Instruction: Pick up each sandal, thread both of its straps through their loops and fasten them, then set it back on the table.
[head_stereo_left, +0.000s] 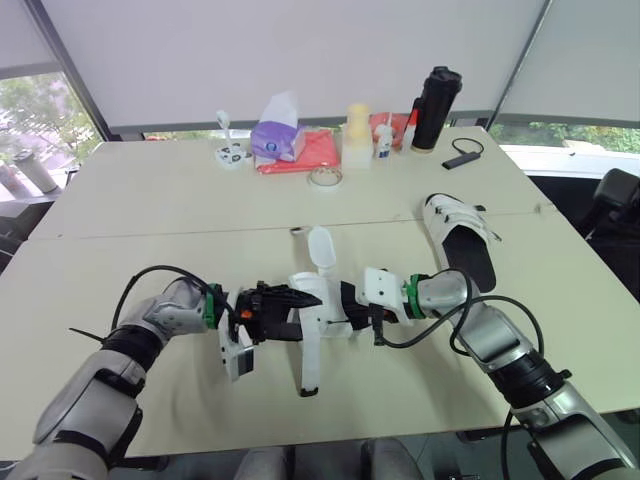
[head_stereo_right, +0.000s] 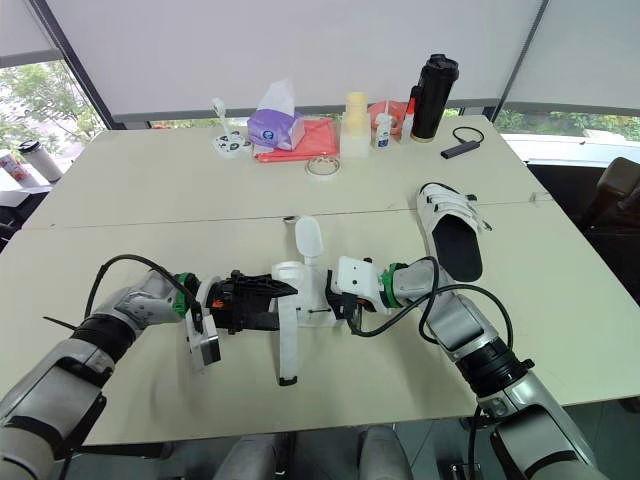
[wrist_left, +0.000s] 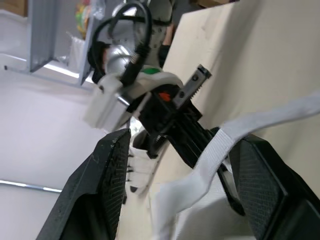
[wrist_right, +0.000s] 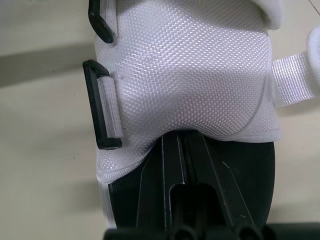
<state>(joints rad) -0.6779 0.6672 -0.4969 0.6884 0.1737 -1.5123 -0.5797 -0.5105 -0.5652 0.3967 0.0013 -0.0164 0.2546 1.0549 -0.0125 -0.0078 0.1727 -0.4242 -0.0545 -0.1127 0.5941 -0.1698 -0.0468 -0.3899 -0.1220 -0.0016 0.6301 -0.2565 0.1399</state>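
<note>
A white sandal (head_stereo_left: 318, 300) with a black sole lies at the middle of the table (head_stereo_left: 150, 230) between my two grippers. My right gripper (head_stereo_left: 352, 302) is shut on its side; the right wrist view shows the mesh upper (wrist_right: 190, 75) and two empty black loops (wrist_right: 102, 112). From the other side, my left gripper (head_stereo_left: 292, 300) stands open with one white strap (wrist_left: 215, 150) running loosely between its fingers (wrist_left: 105, 185). One long strap (head_stereo_left: 310, 362) trails toward the front edge and another (head_stereo_left: 320, 248) sticks up behind. A second sandal (head_stereo_left: 458, 236) rests on the table to the right, straps across it.
Along the far edge stand a purple tissue pack (head_stereo_left: 279, 130), a red cloth (head_stereo_left: 310, 152), a tape roll (head_stereo_left: 325, 177), a pale bottle (head_stereo_left: 357, 135), a small glue bottle (head_stereo_left: 384, 140), a black flask (head_stereo_left: 432, 108) and a black dongle (head_stereo_left: 462, 156). A dark chair (head_stereo_left: 615, 200) is right.
</note>
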